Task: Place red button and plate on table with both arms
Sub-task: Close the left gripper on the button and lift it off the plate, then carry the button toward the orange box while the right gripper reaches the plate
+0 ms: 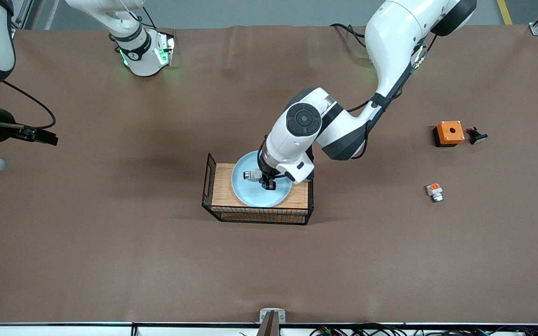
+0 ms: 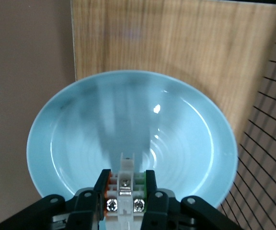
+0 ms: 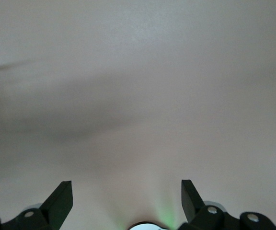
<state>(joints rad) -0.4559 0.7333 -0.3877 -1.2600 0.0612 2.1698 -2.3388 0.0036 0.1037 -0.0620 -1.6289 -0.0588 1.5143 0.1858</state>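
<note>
Gripping the red button (image 2: pixel 124 191) between its closed fingers (image 2: pixel 99 189), the left end effector (image 1: pixel 269 181) sits low over the plate (image 1: pixel 250 193) just below the centre of the front view. The button lies inside the plate's hollow, white body pinched from both sides, and whether it rests on the glaze or has cleared it cannot be told. The plate itself rests on the wood top of the black wire rack (image 1: pixel 213 179), not yet on the bench (image 1: pixel 110 261).

The right end effector (image 1: pixel 40 136) moves at the middle left edge of the front view over bare matting, its fingers (image 3: pixel 59 201) spread wide and holding nothing.

2 risks stand out. The button is small and uneven, so a pinch that looks off-centre could let it twist or drop back into the plate during the lift. A dragging lift could also nudge the plate toward the rack's edge, since nothing visible holds it on the wood. An orange box (image 1: pixel 449 133) and an orange-marked part (image 1: pixel 434 191) at the right of the frame should be avoided at set-down.
</note>
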